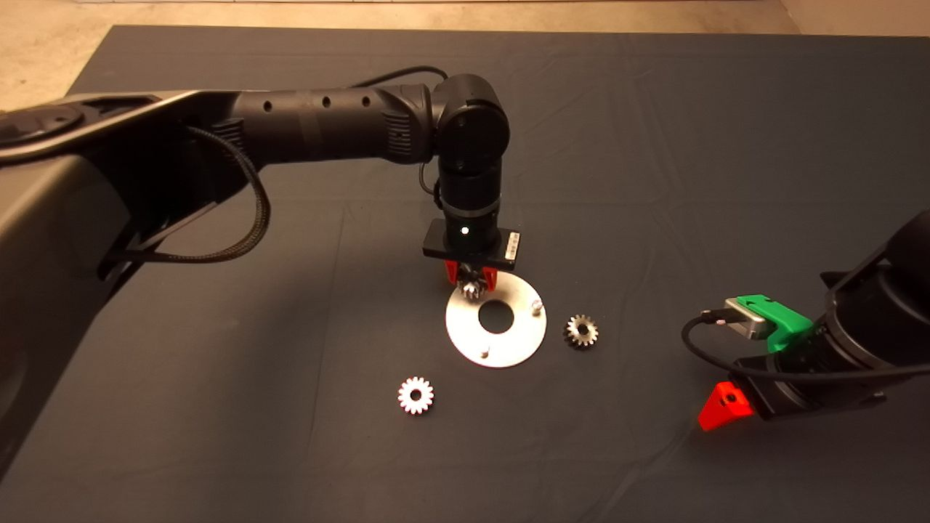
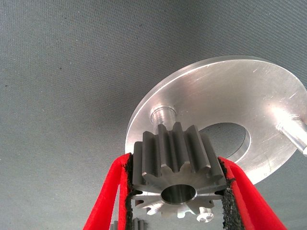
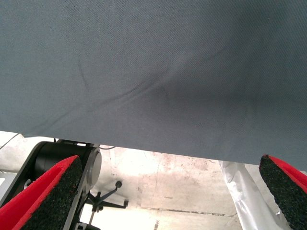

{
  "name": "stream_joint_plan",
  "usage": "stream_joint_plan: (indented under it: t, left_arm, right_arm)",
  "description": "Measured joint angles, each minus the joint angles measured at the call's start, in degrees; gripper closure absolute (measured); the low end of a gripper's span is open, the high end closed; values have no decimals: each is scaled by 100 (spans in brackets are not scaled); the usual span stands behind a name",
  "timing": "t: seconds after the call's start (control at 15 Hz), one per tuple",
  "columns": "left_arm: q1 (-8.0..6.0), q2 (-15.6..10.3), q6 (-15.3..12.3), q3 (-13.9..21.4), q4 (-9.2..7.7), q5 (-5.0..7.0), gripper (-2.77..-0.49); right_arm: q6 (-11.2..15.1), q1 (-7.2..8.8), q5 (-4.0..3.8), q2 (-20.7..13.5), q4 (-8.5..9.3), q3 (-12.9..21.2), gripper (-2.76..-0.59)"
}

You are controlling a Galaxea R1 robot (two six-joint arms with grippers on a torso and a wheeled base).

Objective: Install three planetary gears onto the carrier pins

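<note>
1. In front and to the left of the disc, on the dark mat [image 1: 654, 145]: one loose planetary gear [image 1: 415, 396], lying flat, pale, well apart from the disc; untouched.
2. Off to the lower right: right gripper [image 3: 168, 191] parked above the mat, fingers [image 3: 48, 196] wide apart, nothing between them; beyond the mat's edge in its wrist view, pale floor and a dark stand.
3. Just right of the disc: second loose gear [image 1: 581, 331], flat on the mat, near the rim but not touching.
4. In the middle: flat round disc [image 1: 508, 345] with large centre hole; two bare carrier pins standing near the rim, near pin [image 1: 484, 354] and right pin [image 1: 536, 306]; third pin [image 2: 163, 115] at the far-left rim, seen upright in the left wrist view, also bare.
5. Over that far-left rim: left gripper [image 1: 471, 280], pointing straight down, clamped on the third gear [image 2: 178, 165]; black pads [image 2: 125, 191] pressed against the teeth on both sides; gear held level, centre hole visible, lifted clear of the disc and just beside the third pin, not on it.
6. Farther back: left arm [image 1: 327, 131] reaching in from the left across the mat.
</note>
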Motion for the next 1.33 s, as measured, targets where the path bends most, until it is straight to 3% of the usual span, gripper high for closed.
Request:
stream_joint_plan:
  t: [0.53,1.33]
  left_arm:
    - [-74,0,149,-16,5,116,-89]
    - [-74,0,152,-16,2,100,-88]
  right_arm:
    - [0,0,0,0,0,0,-276]
    - [0,0,0,0,0,0,-276]
